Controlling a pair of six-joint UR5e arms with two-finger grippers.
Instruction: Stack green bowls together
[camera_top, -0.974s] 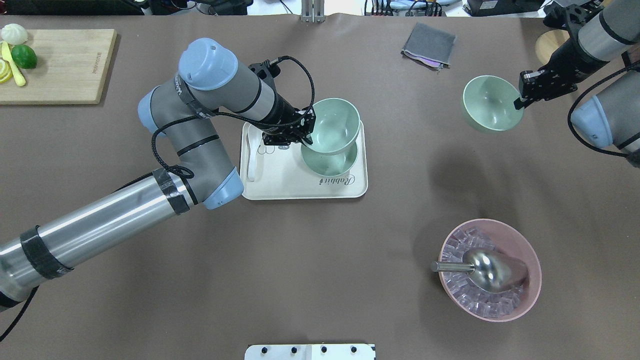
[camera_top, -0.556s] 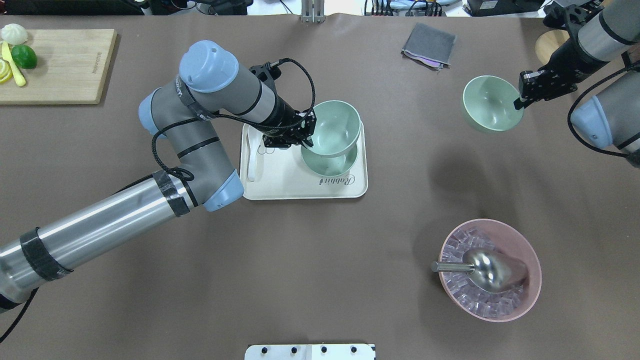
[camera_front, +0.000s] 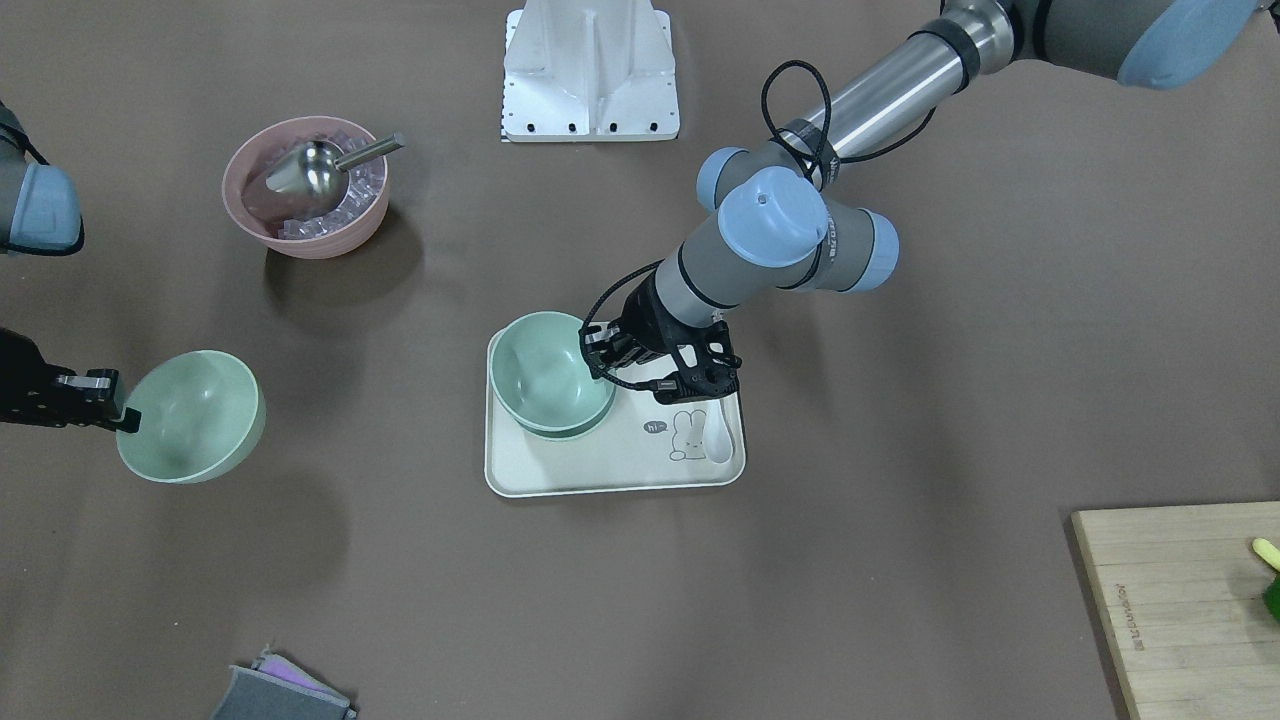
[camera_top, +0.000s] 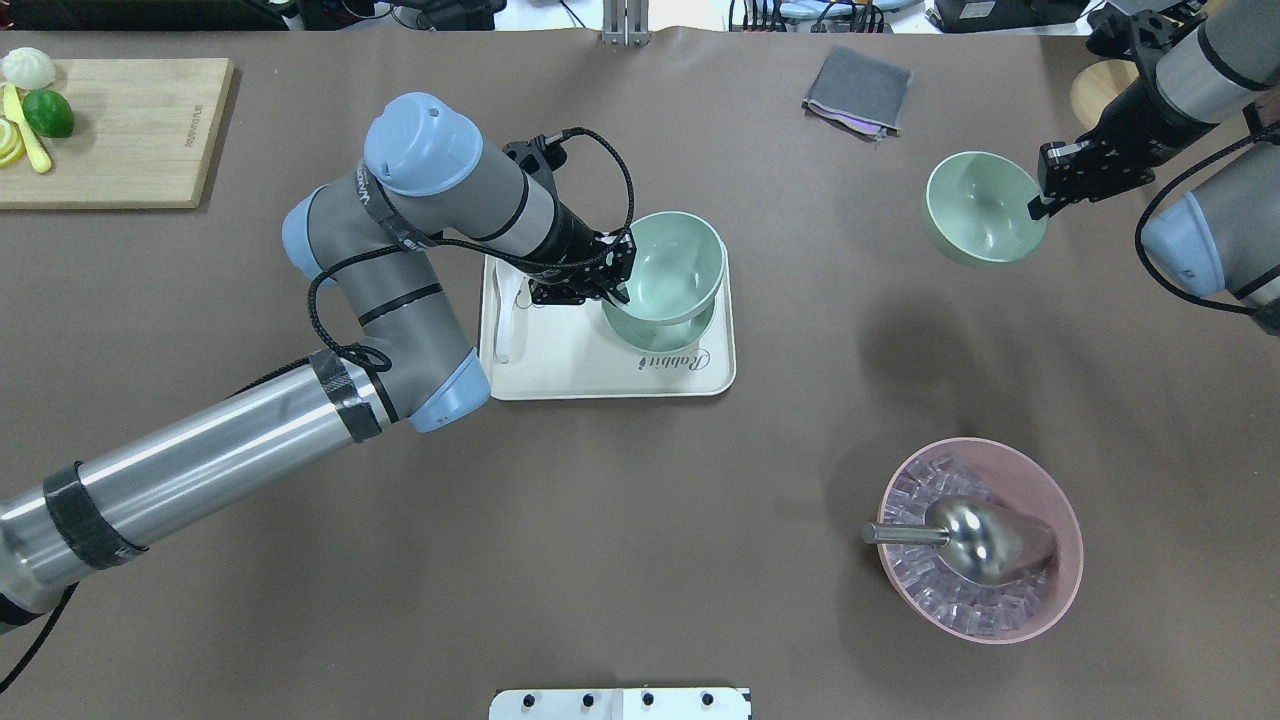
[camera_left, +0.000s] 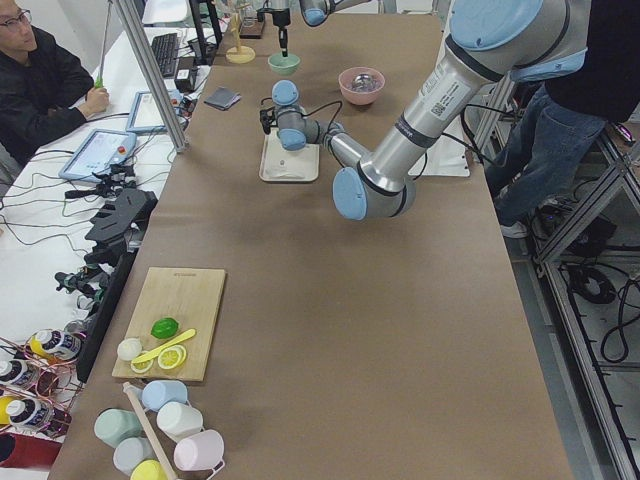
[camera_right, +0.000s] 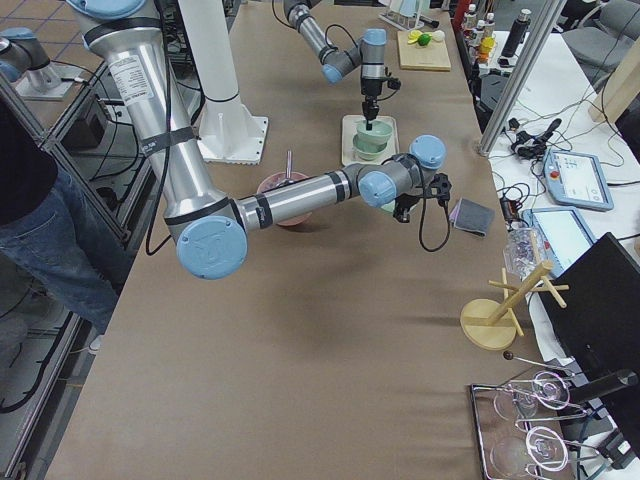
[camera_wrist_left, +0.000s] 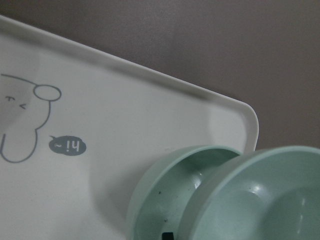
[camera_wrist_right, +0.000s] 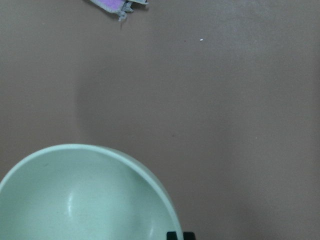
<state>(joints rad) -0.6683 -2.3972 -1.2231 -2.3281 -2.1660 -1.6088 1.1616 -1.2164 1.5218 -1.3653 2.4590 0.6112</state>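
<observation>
Operator: Report the left gripper (camera_top: 617, 287) state.

Technician: The jaws are clamped on the rim of the upper green bowl (camera_top: 675, 262), at the rim edge nearest the arm. One finger sits inside the bowl wall and the other outside it. The bowl hangs out from the jaws, away from the wrist, opening upward.

Operator: Where is that bowl relative to the others?

Technician: It sits over the lower green bowl (camera_top: 668, 337), which rests on the white tray (camera_top: 560, 365). The two are not concentric. In the overhead view a crescent of the lower bowl shows on the robot's side, and the left wrist view shows the upper bowl's wall overlapping the lower rim. I cannot tell whether the two are touching.

Operator: Report the right gripper (camera_top: 1036, 208).

Technician: Its jaws are closed on the rim of the third green bowl (camera_top: 978, 208), on the side facing the right arm. That bowl is upright and raised off the brown table (camera_top: 640, 520), with its shadow on the surface below. It is well apart from the tray.
</observation>
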